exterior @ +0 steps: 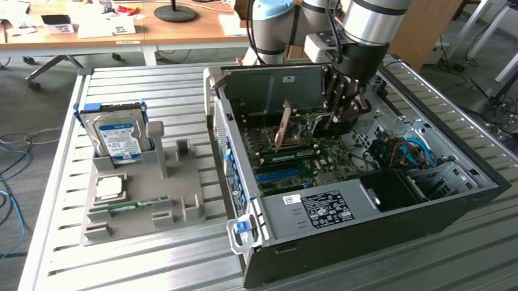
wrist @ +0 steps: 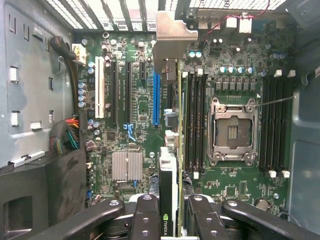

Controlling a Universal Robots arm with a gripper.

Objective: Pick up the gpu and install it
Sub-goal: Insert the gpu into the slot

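Black jointed fingers (wrist: 145, 217) of our gripper (wrist: 172, 222), partly closed, clamp the gpu (wrist: 168, 175), which hangs edge-on inside the open metal case (exterior: 364, 206), its thin green edge between one blue slot (wrist: 156, 95) and four black memory slots (wrist: 195, 125). Its bent silver bracket (wrist: 172, 35) lies near the slotted wall (wrist: 90, 15); whether it touches the motherboard (wrist: 135, 125) we cannot tell.

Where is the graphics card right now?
The graphics card is held in the gripper inside the open computer case, on the exterior view's right, on edge over the motherboard.
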